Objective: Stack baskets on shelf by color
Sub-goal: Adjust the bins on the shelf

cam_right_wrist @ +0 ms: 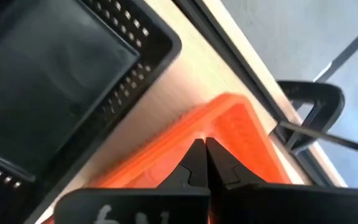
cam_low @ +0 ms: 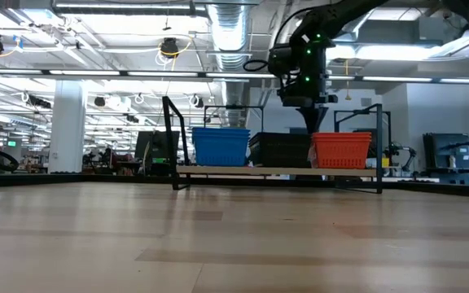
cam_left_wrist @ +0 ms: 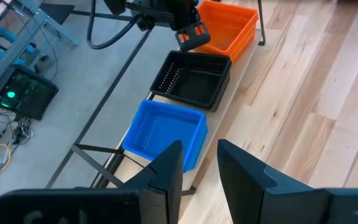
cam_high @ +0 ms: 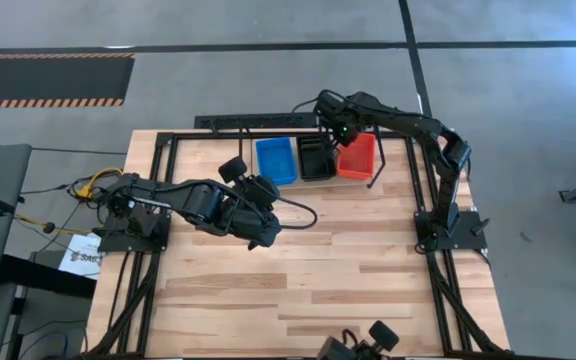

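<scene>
On the shelf (cam_low: 218, 170) at the table's far edge stand a blue basket (cam_high: 276, 160), a black basket (cam_high: 316, 158) and a red-orange basket (cam_high: 357, 157), side by side on their bottoms. My right gripper (cam_right_wrist: 204, 149) is shut and points steeply down over the red-orange basket (cam_right_wrist: 241, 137), at its far end beside the black basket (cam_right_wrist: 55, 68). In the low view its tip (cam_low: 311, 126) reaches down to that basket's top edge. My left gripper (cam_left_wrist: 201, 165) waits above the table, on the near side of the blue basket (cam_left_wrist: 163, 130), open with nothing between its fingers. My right gripper's shut fingertips come from above at the red-orange basket's rim (cam_right_wrist: 229, 118), on the side toward the black basket. Whether they touch the rim I cannot tell. The basket stands level on the shelf.
The shelf's black end loop (cam_right_wrist: 309, 106) rises just beyond the red-orange basket. Black frame rods (cam_high: 163, 180) run along the table's sides. A dark device (cam_high: 358, 345) sits at the near edge. Bare planks (cam_high: 308, 270) spread between the shelf and the near edge.
</scene>
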`<state>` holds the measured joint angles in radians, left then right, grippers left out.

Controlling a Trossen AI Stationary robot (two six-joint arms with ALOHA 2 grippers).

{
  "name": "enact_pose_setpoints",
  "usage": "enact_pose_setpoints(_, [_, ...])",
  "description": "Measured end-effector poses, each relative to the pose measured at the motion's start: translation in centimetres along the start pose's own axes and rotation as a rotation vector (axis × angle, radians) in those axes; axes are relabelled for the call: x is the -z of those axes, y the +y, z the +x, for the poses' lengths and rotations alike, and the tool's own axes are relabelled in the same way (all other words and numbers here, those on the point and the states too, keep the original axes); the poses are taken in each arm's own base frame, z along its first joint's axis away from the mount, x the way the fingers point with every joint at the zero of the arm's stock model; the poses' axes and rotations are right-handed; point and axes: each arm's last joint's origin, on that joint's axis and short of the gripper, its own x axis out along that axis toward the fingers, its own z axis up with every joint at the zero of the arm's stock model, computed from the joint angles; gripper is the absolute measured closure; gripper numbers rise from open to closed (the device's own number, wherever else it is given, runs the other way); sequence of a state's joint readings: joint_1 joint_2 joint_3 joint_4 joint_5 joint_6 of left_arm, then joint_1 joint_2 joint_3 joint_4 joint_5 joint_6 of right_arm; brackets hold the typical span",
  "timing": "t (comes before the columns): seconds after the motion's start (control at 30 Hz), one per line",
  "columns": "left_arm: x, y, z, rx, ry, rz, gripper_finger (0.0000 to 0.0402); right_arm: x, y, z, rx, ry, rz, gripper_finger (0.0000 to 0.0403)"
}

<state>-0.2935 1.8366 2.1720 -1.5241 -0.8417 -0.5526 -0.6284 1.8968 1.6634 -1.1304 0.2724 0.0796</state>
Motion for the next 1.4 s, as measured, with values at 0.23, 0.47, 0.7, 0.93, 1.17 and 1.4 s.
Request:
enact_pose_setpoints(0.23, [0.0,0.0,0.0,-0.001,0.002,0.003,0.0313,0.3,-0.1,0.2,0.034,0.033,0.021,0.0402])
enact_pose_setpoints(0.47, [0.0,0.0,0.0,0.000,0.002,0.003,0.0313,-0.4,0.0,0.2,0.017,-0.031,0.037,0.0402])
enact_pose_setpoints(0.7, [0.1,0.0,0.0,0.006,0.008,0.005,0.0313,0.3,0.5,1.0,0.067,0.002,0.018,0.0403])
enact_pose_setpoints(0.93, [0.1,0.0,0.0,0.006,0.008,0.023,0.0313,1.8,1.2,3.8,0.075,0.054,0.001,0.0403])
enact_pose_setpoints(1.17, [0.1,0.0,0.0,0.005,0.007,0.030,0.0313,2.3,1.2,5.1,0.068,0.056,-0.006,0.0402])
enact_pose_setpoints(1.4, [0.0,0.0,0.0,0.005,0.006,0.026,0.0313,1.8,1.5,5.0,0.061,0.001,-0.023,0.0402])
